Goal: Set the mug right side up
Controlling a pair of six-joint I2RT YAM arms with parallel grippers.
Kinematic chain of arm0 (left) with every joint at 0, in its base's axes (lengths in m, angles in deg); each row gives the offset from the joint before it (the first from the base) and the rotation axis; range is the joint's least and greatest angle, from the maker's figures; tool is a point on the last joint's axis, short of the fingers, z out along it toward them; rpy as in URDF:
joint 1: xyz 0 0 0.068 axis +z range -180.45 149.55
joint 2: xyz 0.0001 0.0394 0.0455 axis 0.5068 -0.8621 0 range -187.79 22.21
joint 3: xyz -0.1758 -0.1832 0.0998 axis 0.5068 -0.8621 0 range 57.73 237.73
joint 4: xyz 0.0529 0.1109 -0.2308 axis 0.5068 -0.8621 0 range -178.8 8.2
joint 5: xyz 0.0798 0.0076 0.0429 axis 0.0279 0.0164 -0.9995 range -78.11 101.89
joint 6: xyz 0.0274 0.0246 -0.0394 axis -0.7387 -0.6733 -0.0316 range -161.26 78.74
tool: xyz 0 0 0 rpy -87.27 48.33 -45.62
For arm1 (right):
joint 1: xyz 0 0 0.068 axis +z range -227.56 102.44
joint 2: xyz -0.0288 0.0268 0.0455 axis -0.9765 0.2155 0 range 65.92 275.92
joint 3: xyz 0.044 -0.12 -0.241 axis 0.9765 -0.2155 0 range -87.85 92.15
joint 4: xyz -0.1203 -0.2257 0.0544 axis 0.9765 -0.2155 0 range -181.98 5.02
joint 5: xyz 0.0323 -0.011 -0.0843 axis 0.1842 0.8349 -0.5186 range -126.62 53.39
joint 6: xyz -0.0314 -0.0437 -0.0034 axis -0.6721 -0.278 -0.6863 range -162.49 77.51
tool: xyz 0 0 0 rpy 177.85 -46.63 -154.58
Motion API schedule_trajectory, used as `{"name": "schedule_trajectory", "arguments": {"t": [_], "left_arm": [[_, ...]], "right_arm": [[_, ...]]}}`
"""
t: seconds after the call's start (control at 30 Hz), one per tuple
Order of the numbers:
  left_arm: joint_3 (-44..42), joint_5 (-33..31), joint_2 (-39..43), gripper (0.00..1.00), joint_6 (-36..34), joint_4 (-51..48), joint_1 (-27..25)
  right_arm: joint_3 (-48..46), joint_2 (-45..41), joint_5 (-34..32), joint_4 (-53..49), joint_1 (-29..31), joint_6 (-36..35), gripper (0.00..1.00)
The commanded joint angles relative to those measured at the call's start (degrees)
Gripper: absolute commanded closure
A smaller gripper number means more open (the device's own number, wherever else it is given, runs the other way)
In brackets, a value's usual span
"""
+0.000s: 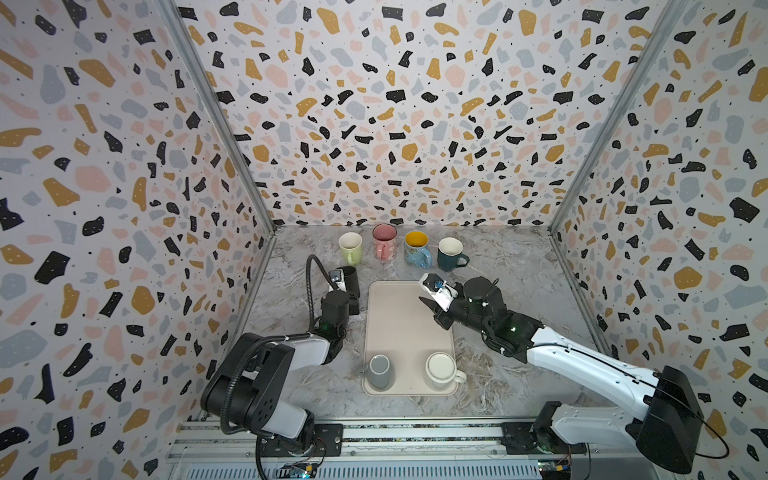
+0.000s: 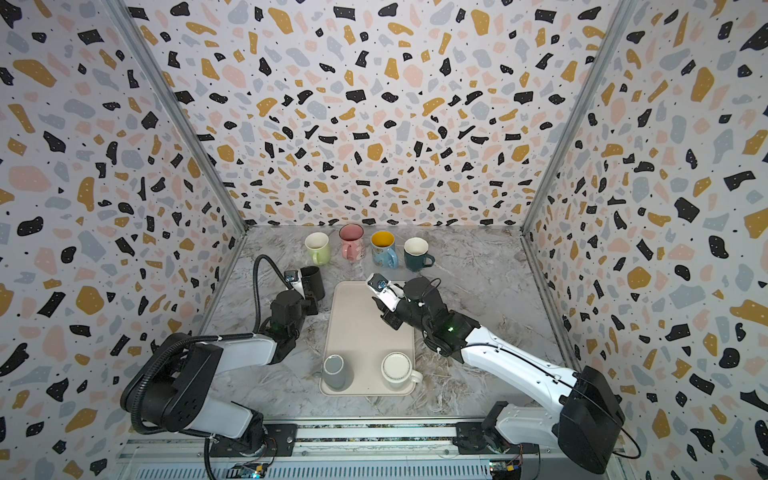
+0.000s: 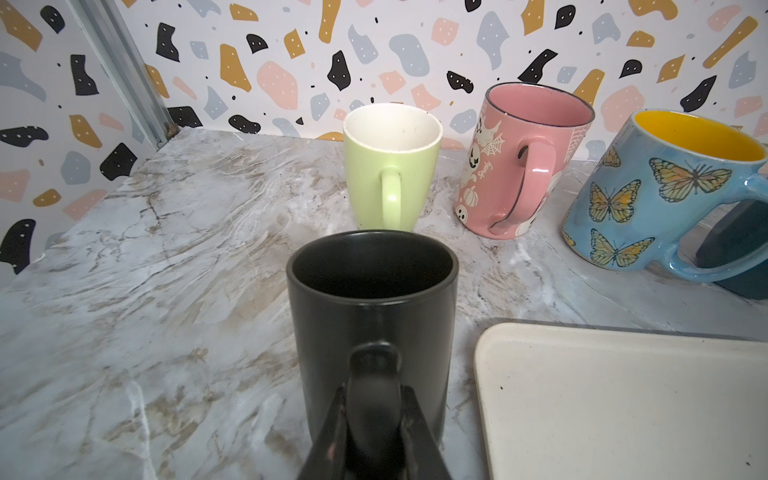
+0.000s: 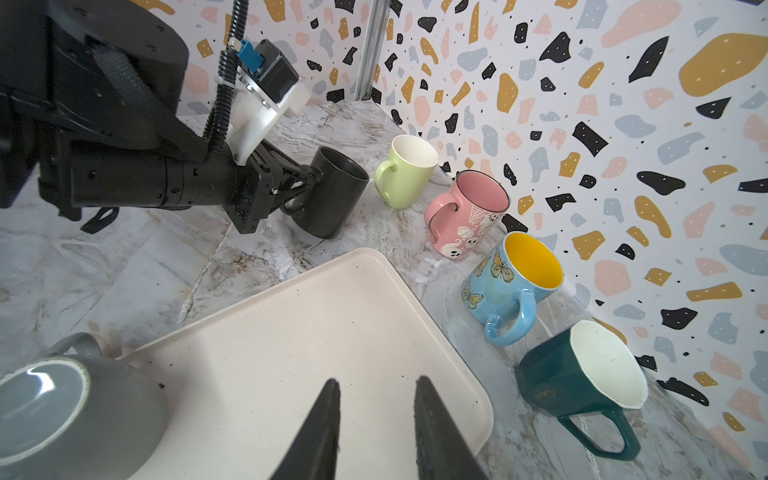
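A black mug stands mouth up on the marble top, just left of the tray's far corner. My left gripper is shut on its handle, one finger on each side. In the left wrist view the black mug's dark inside shows. On the near end of the cream tray sit a grey mug and a white mug, both bottom up. My right gripper hovers open over the tray's far right part, holding nothing.
Several upright mugs line the back wall: light green, pink, blue with butterflies and dark teal. Patterned walls close in the left, right and back sides. The left arm reaches across beside the tray.
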Motion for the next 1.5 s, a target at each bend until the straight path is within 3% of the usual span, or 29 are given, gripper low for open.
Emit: {"name": "schedule_trajectory", "arguments": {"t": [0.0, 0.67, 1.0, 1.47], "left_arm": [[-1.00, -0.51, 1.26, 1.00, 0.94, 3.43, -0.07], [-3.90, 0.52, 2.50, 1.00, 2.63, 1.84, -0.10], [-2.79, 0.55, 1.63, 0.91, 2.73, 0.32, -0.08], [-1.37, 0.86, 0.82, 0.85, 3.46, -3.01, -0.05]], "right_arm": [[0.61, -0.26, 0.96, 1.26, -0.14, 0.80, 0.68], [0.17, -0.44, 1.94, 1.49, -0.11, 1.65, 0.67], [-0.09, -0.56, 1.91, 1.61, -0.11, 1.82, 0.67], [-0.19, -0.43, 1.96, 1.94, -0.11, 1.82, 0.67]]}}
